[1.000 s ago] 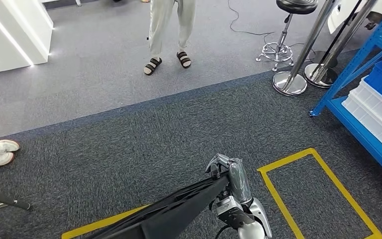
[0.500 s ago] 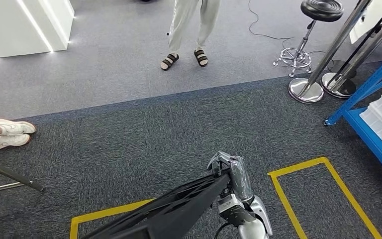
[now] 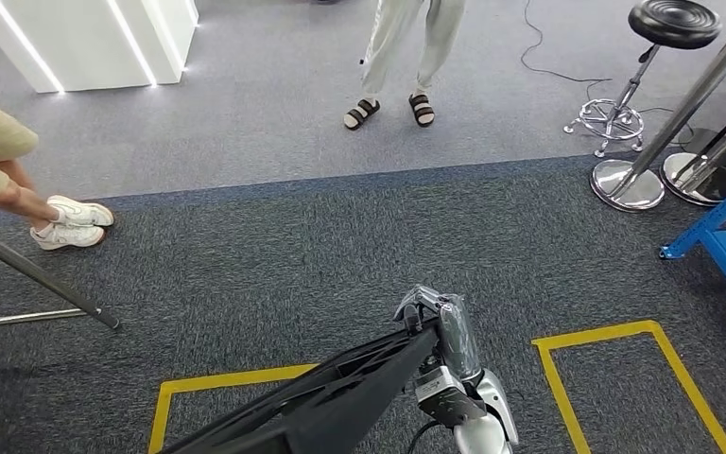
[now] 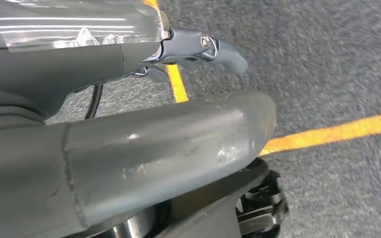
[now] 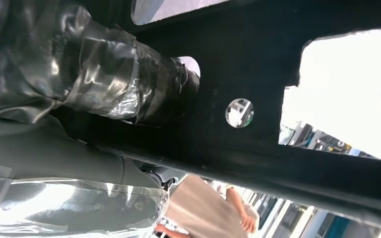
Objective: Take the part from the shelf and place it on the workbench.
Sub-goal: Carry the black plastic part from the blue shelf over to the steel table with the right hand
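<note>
1. Where the right hand (image 3: 440,326) rises low in the head view, it grips the end of the black part (image 3: 326,402); the right wrist view shows taped fingers (image 5: 129,84) wrapped round the part's black frame (image 5: 258,74).
2. Part slopes down towards the bottom edge, above dark carpet (image 3: 293,246) and yellow floor tape (image 3: 624,333).
3. Left hand (image 4: 198,47): fingers apart, holding nothing, over carpet and tape.
4. Person in sandals (image 3: 389,109) stands well beyond; another person's white shoes (image 3: 71,222) at left.
</note>
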Motion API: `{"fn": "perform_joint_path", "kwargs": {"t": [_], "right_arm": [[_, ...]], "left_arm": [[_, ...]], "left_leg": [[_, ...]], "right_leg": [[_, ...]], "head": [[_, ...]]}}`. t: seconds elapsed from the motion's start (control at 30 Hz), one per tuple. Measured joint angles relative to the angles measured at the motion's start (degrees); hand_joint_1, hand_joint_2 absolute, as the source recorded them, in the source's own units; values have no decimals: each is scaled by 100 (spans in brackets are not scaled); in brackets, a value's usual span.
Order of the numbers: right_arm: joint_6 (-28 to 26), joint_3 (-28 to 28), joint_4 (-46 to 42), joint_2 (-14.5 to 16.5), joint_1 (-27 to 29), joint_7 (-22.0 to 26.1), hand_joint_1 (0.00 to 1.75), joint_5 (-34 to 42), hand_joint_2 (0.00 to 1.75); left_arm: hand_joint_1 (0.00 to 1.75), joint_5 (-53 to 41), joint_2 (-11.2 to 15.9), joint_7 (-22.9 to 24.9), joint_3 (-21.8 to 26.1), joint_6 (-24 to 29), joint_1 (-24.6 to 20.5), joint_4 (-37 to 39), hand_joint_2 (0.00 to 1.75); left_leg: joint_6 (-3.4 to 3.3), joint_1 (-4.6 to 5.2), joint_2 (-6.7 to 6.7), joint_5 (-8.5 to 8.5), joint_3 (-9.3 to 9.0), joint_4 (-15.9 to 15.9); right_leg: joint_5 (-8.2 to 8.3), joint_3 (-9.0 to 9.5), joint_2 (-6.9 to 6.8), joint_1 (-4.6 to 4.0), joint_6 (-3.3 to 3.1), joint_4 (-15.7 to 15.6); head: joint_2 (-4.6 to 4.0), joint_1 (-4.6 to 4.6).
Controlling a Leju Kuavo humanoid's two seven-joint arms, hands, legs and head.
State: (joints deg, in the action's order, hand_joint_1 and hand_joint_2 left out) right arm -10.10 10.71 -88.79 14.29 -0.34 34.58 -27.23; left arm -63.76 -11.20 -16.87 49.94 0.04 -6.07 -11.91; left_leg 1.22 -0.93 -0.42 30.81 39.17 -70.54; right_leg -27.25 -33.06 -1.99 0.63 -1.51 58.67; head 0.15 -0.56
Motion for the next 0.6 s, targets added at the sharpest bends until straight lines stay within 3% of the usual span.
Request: {"fn": "perform_joint_path", "kwargs": {"t": [0.07,0.13,0.23,0.3,0.4,0.43,0.5,0.6], "right_arm": [[-1,0,-2,1,-6,0,175,0,0],[-1,0,-4,4,-14,0,175,-1,0],[0,1,-9,14,-24,0,175,-2,0],[-1,2,-14,14,-34,2,175,-2,0],[-2,-2,-16,11,-33,2,175,-2,0],[-2,-3,-15,9,-28,1,175,-2,0],[-2,-4,-14,7,-23,0,175,-2,0],[-2,-4,-14,7,-24,0,175,-2,0]], "left_arm": [[0,-1,1,0,1,0,-7,0,0],[0,-3,1,-1,2,0,-20,0,0],[0,-3,3,0,8,0,-5,0,0],[0,-13,4,-1,10,-2,-8,0,0],[0,-36,3,0,11,-10,-28,0,0],[0,-40,3,0,12,-11,-28,0,0],[0,-44,3,0,13,-14,-23,0,0],[0,-45,3,0,13,-15,-22,0,0]], "left_leg": [[-9,-3,110,-292,-441,726],[-60,35,194,-399,-690,1204],[-165,62,147,-438,-680,1303],[-254,42,102,-501,-677,1365],[-335,51,36,-562,-613,1383],[-340,60,5,-573,-591,1378],[-338,71,-48,-585,-569,1368],[-335,73,-69,-587,-566,1363]], "right_leg": [[5,-11,-79,-4,24,13],[21,-25,-137,-19,77,21],[43,-39,-194,-16,175,13],[-124,-109,-81,0,218,192],[-695,-553,145,11,231,1204],[-789,-678,167,11,231,1493],[-757,-737,175,12,228,1656],[-686,-698,176,12,225,1587]], "head": [[0,0],[0,1],[0,1],[0,1],[0,2],[0,2],[0,2],[0,2]]}}
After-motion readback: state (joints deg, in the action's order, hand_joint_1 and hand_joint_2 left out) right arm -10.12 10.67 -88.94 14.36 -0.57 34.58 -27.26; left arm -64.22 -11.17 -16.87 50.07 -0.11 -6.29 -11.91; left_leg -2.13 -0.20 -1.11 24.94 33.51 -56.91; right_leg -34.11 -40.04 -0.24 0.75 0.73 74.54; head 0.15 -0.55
